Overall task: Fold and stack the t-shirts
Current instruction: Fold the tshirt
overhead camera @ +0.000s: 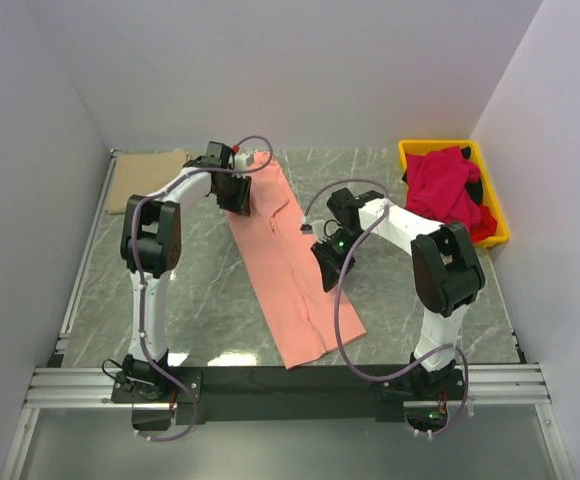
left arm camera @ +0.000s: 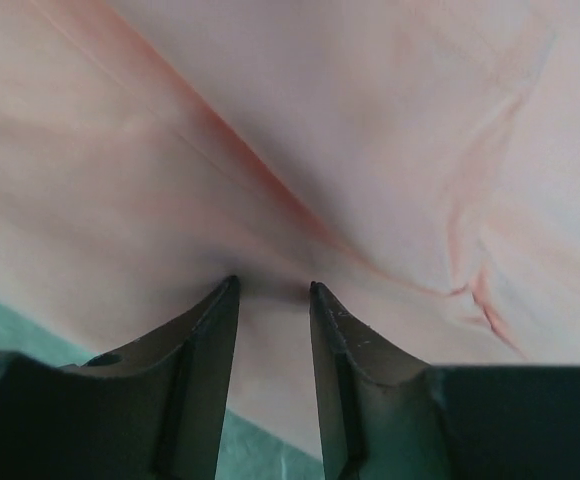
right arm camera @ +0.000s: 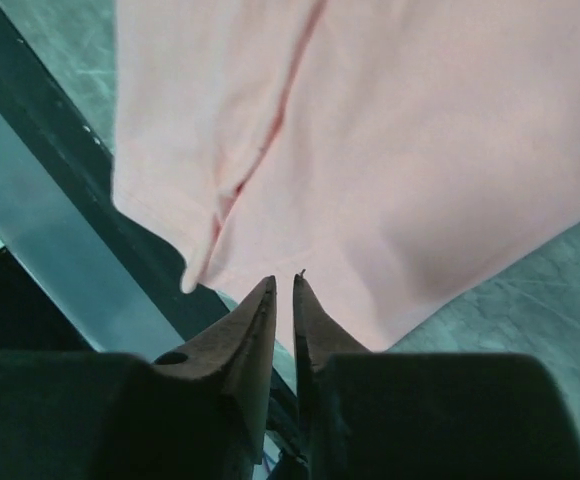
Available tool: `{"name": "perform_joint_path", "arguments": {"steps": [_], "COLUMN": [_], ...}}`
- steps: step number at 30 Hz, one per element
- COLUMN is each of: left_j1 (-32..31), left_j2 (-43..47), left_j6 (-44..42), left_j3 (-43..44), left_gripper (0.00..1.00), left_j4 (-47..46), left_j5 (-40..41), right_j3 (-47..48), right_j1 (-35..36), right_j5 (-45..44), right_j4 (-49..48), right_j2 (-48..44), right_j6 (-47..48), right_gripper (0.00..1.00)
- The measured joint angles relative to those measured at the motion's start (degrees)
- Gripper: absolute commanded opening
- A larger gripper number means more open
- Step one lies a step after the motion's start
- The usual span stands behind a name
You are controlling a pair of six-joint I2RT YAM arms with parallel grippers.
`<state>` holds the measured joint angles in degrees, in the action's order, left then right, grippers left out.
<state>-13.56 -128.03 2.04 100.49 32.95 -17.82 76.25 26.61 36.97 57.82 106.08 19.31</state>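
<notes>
A salmon-pink t-shirt lies folded lengthwise as a long strip from the table's back middle to the front edge. My left gripper is at the strip's upper left edge. In the left wrist view its fingertips press into the pink cloth and are still part open, with creases running to the tips. My right gripper is at the strip's right edge, mid-length. Its jaws are nearly together over the shirt, with no cloth visibly between them. Crimson-red t-shirts are heaped in a bin. A tan-beige t-shirt lies folded at back left.
The yellow bin stands at the back right against the wall. White walls close in the table on three sides. A black strip and metal rail run along the front edge, where the pink shirt's end reaches.
</notes>
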Motion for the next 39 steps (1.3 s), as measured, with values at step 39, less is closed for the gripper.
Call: {"name": "perform_joint_path", "arguments": {"steps": [39], "left_j1": [13.5], "left_j2": [36.5], "left_j6": [-3.2], "left_j3": [-24.0], "left_gripper": [0.68], "left_j4": [-11.8], "left_j5": [-25.1], "right_j3": [0.7], "right_j1": [10.4], "right_j5": [6.0], "right_j4": [-22.5], "right_j2": [12.3], "right_j6": [-20.2], "right_gripper": [0.14]}}
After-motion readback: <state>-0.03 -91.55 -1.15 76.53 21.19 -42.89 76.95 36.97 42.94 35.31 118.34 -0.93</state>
